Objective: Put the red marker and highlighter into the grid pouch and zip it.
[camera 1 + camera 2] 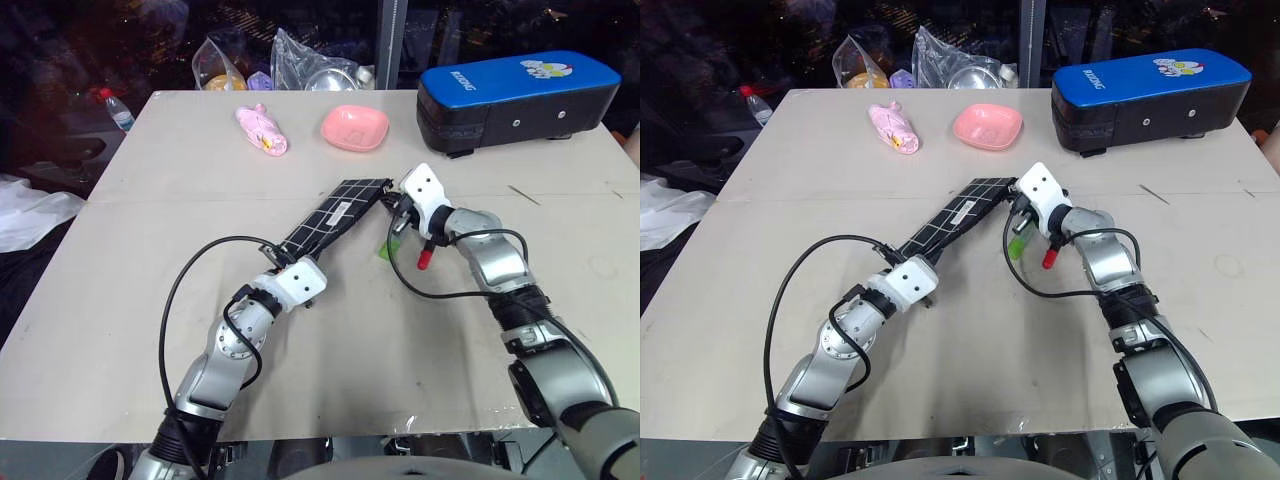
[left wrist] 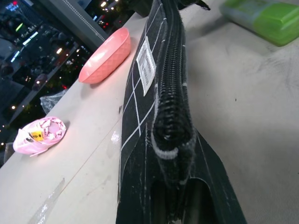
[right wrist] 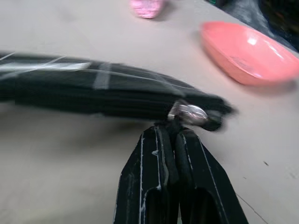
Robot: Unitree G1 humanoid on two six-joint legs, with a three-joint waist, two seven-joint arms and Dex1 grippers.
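The grid pouch (image 1: 335, 215) is stretched slantwise above the table between my two grippers. My left gripper (image 1: 280, 260) is shut on its near end, seen close in the left wrist view (image 2: 180, 205). My right gripper (image 3: 170, 135) is shut on the pouch's zipper pull (image 3: 189, 112) at the far end. The light green highlighter (image 1: 1017, 243) lies on the table just below that end. The red marker (image 1: 424, 262) lies beside it under my right wrist, its red cap showing and its barrel mostly hidden.
A pink bowl (image 1: 354, 127) and a pink wrapped item (image 1: 262, 129) sit behind the pouch. A large blue-topped black case (image 1: 515, 95) stands at the back right. Plastic bags (image 1: 300, 62) and a bottle (image 1: 117, 108) lie past the far edge.
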